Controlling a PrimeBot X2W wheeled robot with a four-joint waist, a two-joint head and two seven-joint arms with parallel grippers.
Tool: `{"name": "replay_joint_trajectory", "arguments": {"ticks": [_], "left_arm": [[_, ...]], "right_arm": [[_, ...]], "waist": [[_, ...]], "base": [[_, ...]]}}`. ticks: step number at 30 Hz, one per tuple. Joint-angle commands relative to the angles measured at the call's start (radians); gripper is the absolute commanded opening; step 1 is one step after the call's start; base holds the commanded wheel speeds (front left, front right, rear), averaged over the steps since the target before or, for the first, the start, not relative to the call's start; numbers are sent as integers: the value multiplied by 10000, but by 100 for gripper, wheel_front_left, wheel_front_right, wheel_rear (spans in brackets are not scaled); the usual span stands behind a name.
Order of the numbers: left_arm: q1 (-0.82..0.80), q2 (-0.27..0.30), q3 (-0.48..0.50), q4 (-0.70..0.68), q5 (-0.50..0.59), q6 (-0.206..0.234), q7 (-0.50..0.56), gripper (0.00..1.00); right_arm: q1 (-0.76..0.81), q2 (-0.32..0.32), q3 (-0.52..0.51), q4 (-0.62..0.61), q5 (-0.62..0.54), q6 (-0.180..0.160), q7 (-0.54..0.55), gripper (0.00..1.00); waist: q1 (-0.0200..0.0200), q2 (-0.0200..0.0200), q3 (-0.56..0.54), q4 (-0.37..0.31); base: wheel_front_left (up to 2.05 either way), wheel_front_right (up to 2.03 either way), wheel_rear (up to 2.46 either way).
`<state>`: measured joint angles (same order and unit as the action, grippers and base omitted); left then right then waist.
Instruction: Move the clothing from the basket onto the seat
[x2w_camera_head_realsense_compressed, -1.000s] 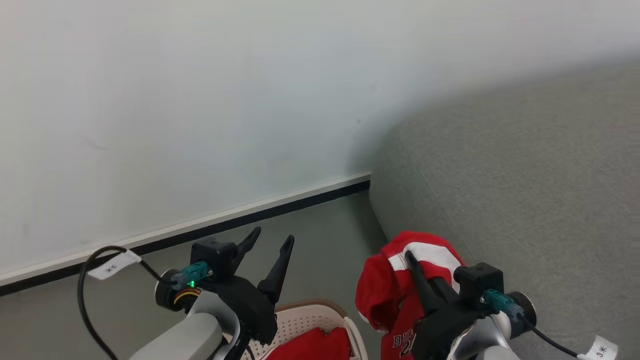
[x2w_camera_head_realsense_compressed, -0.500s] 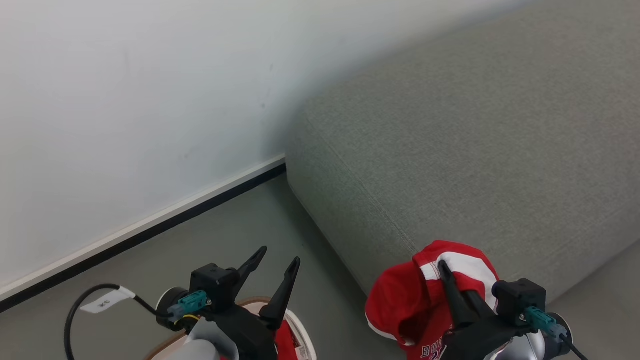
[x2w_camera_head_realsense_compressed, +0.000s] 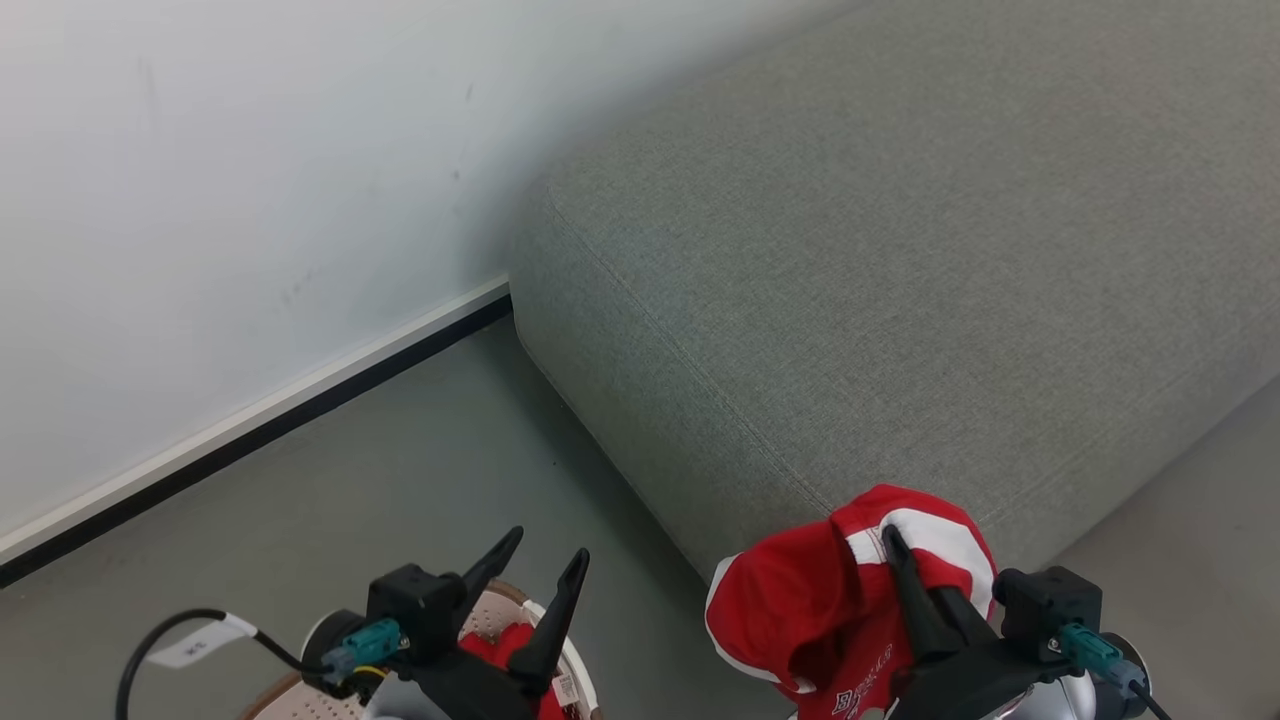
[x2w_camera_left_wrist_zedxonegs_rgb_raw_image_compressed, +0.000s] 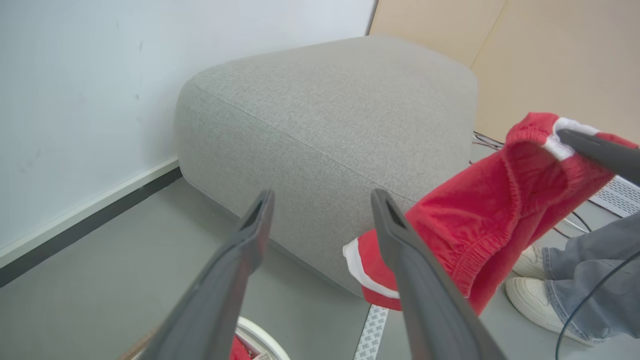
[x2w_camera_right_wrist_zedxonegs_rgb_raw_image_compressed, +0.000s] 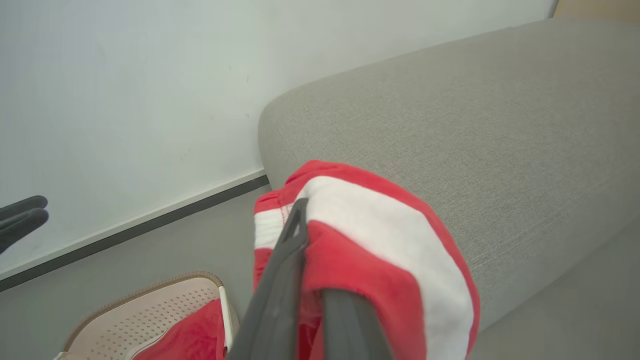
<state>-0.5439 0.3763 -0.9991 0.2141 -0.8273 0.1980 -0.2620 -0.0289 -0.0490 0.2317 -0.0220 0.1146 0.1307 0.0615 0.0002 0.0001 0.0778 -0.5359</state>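
My head camera has swung to the right, so the whole picture has slid left. The wall (x2w_camera_head_realsense_compressed: 200, 200) that took up most of the view a second ago has given way to the seat (x2w_camera_head_realsense_compressed: 900, 250), whose near corner has gone from right of centre to left of centre; its broad top and long front edge have come into sight. My right tool (x2w_camera_head_realsense_compressed: 890, 545) and the red garment (x2w_camera_head_realsense_compressed: 790, 610) pinched in it, earlier at the seat's end by the floor (x2w_camera_head_realsense_compressed: 400, 480), now hang before that front edge. The basket (x2w_camera_head_realsense_compressed: 487, 612) has slipped from bottom centre to lower left, behind my left tool (x2w_camera_head_realsense_compressed: 548, 548).
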Motion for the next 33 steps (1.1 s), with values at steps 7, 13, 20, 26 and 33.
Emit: {"name": "replay_joint_trajectory", "arguments": {"ticks": [7,13,20,26,33], "left_arm": [[403,-95,68,0,131,78,-48,100],[160,-185,-50,-120,315,-22,1,100],[-399,-337,-403,-362,701,-185,227,100],[-818,-312,-779,-978,1178,-202,491,100],[-990,232,-896,-2113,1861,146,424,100]], "right_arm": [[-554,-35,543,176,-313,1,270,0],[-1929,-672,747,572,125,1,397,0],[-3837,-1742,-2,1125,946,1,376,0],[-6202,-3454,-613,2324,1996,2,560,0],[-9102,-5293,-1582,3221,2476,2,1086,0]], "waist": [[-2,-1,-14,43],[-2,-1,468,352],[-2,-1,1491,1344],[-2,-1,2826,2457],[-2,-1,4507,3201]], "base": [[0,0,0],[0,0,0],[0,0,0],[0,0,0],[0,0,0]]}}
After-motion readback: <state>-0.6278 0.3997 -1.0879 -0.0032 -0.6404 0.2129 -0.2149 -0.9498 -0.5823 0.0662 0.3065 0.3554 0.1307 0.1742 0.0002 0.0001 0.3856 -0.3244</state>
